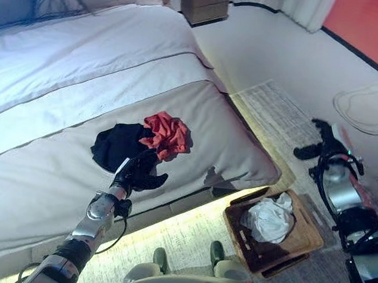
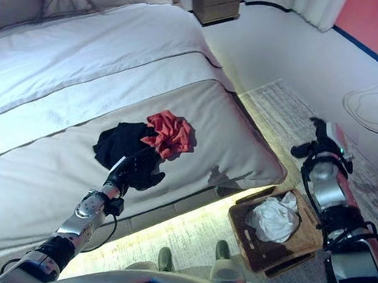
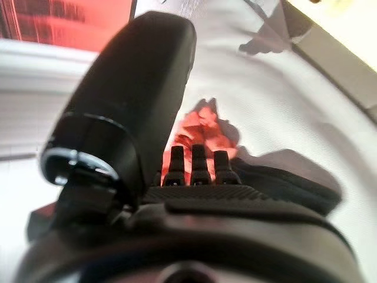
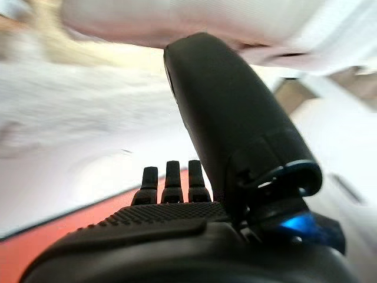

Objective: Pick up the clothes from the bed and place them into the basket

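On the bed [image 1: 54, 169], a black garment [image 1: 117, 143] and a red one [image 1: 168, 134] lie touching near the foot edge. The left hand [image 1: 135, 171] rests over the black garment with straight fingers, gripping nothing. The right hand [image 1: 322, 138] hangs open above the rug, beyond the basket [image 1: 299, 247] holding a white cloth [image 1: 269, 221].

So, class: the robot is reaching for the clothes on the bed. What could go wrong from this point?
The left robot hand is open over the black garment, which overlaps the red garment; closing here may take only one, or drag both. The basket sits on the floor beside the bed, on the robot's right, so a loosely held garment might drop on the way across. The right robot hand hangs idle above the floor.
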You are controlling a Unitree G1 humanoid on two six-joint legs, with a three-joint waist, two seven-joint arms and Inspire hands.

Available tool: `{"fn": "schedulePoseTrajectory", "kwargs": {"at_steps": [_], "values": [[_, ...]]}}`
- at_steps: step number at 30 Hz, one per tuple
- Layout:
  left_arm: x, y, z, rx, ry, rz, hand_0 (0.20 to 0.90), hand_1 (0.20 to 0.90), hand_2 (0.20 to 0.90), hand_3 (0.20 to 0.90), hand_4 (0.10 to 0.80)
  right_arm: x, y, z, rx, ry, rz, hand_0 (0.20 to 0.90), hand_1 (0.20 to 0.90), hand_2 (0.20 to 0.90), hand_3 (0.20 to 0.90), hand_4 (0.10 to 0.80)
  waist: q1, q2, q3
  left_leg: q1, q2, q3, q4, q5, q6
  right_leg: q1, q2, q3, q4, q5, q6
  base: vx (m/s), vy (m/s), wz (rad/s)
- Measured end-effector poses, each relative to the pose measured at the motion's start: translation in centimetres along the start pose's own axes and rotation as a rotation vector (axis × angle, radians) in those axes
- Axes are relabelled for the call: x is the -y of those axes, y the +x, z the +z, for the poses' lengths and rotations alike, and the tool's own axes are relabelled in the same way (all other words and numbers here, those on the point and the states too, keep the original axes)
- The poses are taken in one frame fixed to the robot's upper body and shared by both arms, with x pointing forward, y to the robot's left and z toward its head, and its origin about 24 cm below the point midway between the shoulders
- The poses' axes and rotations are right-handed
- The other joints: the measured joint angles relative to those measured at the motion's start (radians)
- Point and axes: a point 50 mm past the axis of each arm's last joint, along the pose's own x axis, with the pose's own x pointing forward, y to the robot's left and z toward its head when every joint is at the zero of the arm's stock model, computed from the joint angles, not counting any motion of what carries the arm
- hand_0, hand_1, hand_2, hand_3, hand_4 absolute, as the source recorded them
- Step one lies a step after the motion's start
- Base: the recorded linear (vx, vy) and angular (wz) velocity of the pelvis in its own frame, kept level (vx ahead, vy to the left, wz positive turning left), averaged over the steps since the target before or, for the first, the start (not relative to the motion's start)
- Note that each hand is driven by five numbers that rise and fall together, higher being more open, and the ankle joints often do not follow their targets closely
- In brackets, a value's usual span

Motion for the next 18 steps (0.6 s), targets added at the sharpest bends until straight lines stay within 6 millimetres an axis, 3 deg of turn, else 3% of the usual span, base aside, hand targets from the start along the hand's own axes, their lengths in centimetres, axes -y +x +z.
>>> {"fn": "schedulePoseTrajectory", "kwargs": {"at_steps": [3, 7, 13, 18], "values": [[0.3, -0.5, -1.2, -0.051, 0.04, -0.061, 0.9, 0.9, 0.9, 0.9, 0.8, 0.5, 0.8, 3.1, 0.09, -0.015, -0.021, 0.9, 0.9, 0.9, 0.9, 0.8, 0.036, 0.003, -0.002, -0.02, 0.0, -0.037, 0.001, 0.015, -0.001, 0.0, -0.002, -0.037, 0.0, 0.0, 0.0, 0.103, 0.032, 0.36], [0.6, -1.4, -2.6, -0.106, 0.081, -0.099, 0.9, 0.9, 0.9, 0.9, 0.8, 0.5, 1.3, 5.0, 0.154, -0.043, -0.016, 0.9, 0.9, 0.9, 0.9, 0.8, 0.086, 0.008, -0.004, -0.033, -0.002, -0.077, 0.001, 0.026, -0.005, 0.008, -0.003, -0.075, 0.0, -0.004, -0.005, 0.109, 0.039, 0.36], [0.8, -2.5, -3.9, -0.158, 0.145, -0.142, 0.9, 0.9, 0.9, 0.9, 0.8, 0.5, 2.3, 4.7, 0.115, -0.105, 0.001, 0.9, 0.9, 0.9, 0.9, 0.8, 0.138, 0.024, -0.004, -0.107, -0.008, -0.152, 0.001, 0.057, -0.012, -0.022, -0.01, -0.16, 0.005, -0.019, -0.011, -0.087, 0.059, 0.43], [2.3, -2.5, -3.8, -0.105, 0.197, -0.219, 0.9, 0.9, 0.9, 0.9, 0.8, 2.1, 3.4, 5.4, 0.078, -0.142, -0.037, 0.9, 0.9, 0.9, 0.9, 0.8, 0.171, 0.094, 0.042, -0.208, -0.017, -0.212, 0.002, 0.106, -0.029, -0.092, -0.017, -0.226, 0.005, -0.011, -0.013, -0.132, 0.059, 0.34]]}}
